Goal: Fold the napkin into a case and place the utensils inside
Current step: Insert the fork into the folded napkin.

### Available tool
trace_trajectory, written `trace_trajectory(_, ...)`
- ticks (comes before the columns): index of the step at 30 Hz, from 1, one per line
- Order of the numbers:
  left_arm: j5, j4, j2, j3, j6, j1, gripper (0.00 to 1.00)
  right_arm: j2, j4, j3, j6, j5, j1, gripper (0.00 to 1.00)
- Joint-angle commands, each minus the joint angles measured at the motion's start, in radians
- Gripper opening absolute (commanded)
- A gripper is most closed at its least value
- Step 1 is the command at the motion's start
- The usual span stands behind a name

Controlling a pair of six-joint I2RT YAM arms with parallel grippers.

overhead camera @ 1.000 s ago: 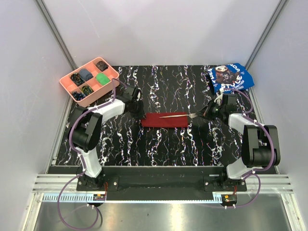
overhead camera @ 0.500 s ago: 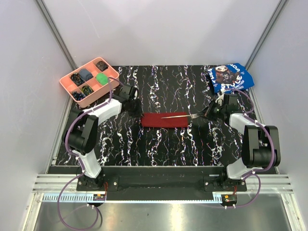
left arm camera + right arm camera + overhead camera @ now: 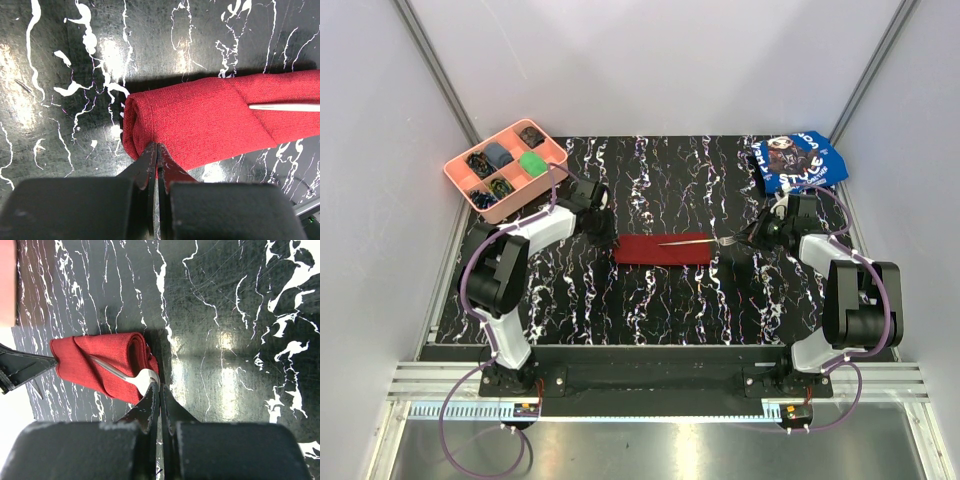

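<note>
The dark red napkin is folded into a narrow case (image 3: 662,250) on the black marbled table (image 3: 650,300). It also shows in the left wrist view (image 3: 210,125) and the right wrist view (image 3: 107,365). A silver fork (image 3: 698,240) lies with its handle across the case's right half and its head past the right end. My right gripper (image 3: 748,238) is shut on the fork's head (image 3: 145,378); only the tips of the tines are in the jaws. My left gripper (image 3: 608,236) is shut on the cloth's edge at the case's rolled left end (image 3: 137,130). No other utensil shows.
A pink compartment tray (image 3: 505,170) with small parts stands at the back left. A blue printed plastic bag (image 3: 798,160) lies at the back right corner. Grey walls stand on both sides of the table.
The fork and my right gripper have shifted slightly to the right. My left gripper has moved a little nearer the case's left end.
</note>
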Motion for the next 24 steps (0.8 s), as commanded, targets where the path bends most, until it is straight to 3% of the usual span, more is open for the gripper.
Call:
trace_trajectory(1, -0.018, 0.020, 0.009, -0.010, 0.012, 0.004, 0.00, 0.003, 0.025, 0.027, 0.008, -0.018, 0.037, 0.00)
trace_trajectory(24, 0.007, 0.054, 0.003, -0.039, -0.003, 0.004, 0.00, 0.184, 0.253, 0.084, 0.256, 0.037, 0.245, 0.00)
